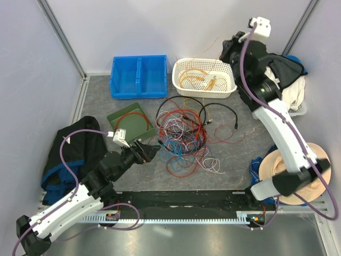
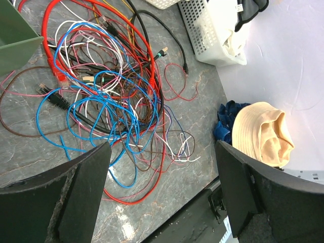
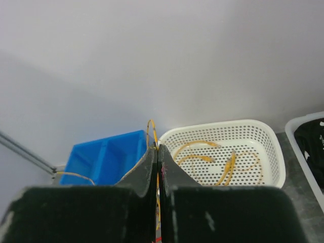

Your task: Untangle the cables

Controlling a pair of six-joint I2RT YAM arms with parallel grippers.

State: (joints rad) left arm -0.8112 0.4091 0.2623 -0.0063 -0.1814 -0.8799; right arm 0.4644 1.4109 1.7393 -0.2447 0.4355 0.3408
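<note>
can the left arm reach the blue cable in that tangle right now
Probably yes: the left gripper is open beside the cables, and the blue cable loops lie exposed at the near edge.

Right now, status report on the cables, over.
Left fingers open over the tangle. Right fingers shut on a yellow cable, near the white basket. No obstruction seen.
</note>
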